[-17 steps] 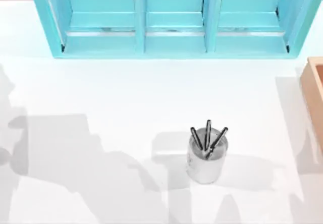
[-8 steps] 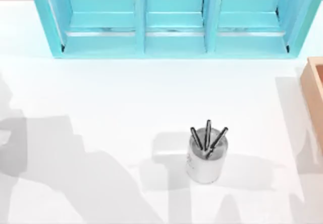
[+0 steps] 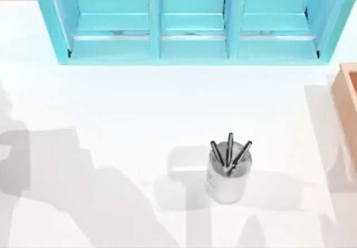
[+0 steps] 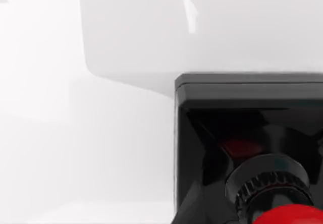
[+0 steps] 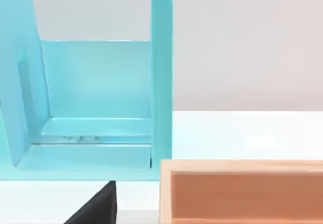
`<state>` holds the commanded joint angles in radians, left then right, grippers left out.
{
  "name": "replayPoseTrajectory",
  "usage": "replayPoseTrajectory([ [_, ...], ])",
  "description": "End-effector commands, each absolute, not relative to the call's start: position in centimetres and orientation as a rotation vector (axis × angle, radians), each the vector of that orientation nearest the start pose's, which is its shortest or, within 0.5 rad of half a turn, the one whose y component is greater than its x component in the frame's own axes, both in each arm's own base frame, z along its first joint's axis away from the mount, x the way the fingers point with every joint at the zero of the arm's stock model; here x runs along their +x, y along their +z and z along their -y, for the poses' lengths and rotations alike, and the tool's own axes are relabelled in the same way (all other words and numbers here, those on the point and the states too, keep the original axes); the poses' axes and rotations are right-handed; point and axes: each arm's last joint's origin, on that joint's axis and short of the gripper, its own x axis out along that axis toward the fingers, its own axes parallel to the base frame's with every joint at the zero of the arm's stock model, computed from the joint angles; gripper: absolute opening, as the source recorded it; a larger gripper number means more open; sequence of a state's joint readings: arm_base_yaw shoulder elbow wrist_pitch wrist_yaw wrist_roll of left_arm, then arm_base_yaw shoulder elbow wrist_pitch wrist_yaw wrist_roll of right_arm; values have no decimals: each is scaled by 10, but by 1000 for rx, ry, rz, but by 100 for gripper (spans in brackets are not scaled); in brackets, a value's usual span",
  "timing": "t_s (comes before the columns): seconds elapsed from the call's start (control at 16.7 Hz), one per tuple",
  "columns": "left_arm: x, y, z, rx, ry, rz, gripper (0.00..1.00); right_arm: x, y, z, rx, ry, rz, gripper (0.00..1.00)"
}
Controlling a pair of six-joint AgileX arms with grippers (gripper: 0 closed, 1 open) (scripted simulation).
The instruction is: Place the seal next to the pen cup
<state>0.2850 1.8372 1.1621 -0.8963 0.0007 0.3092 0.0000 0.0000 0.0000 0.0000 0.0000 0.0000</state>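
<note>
Seal [image 4: 252, 153] close under left wrist cam, can't tell if claw grips it. Cup [image 3: 227, 172] near tabletop's front edge; set seal down beside, don't bump.

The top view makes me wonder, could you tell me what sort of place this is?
Probably a desk or office worktop, in a rendered scene: a white table carries a pen cup with three pens, a turquoise shelf unit with open compartments stands at the back, and a wooden box sits at the right edge.

We see a turquoise shelf unit [image 3: 189, 22] with three compartments at the white counter's [image 3: 139, 108] far edge. Open wooden box [image 3: 348, 105] sits at the right edge.
</note>
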Motion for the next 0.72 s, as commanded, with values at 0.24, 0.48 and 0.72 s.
replayPoseTrajectory([
  [0.24, 310, 149, -93, 15, -16, -1571, 2, 106, 160, 1, 0, 0, 0, 100],
  [0.48, 310, 149, -93, 15, -16, -1571, 0, 106, 160, 1, 0, 0, 0, 100],
  [0.72, 310, 149, -93, 15, -16, -1571, 0, 106, 160, 1, 0, 0, 0, 100],
])
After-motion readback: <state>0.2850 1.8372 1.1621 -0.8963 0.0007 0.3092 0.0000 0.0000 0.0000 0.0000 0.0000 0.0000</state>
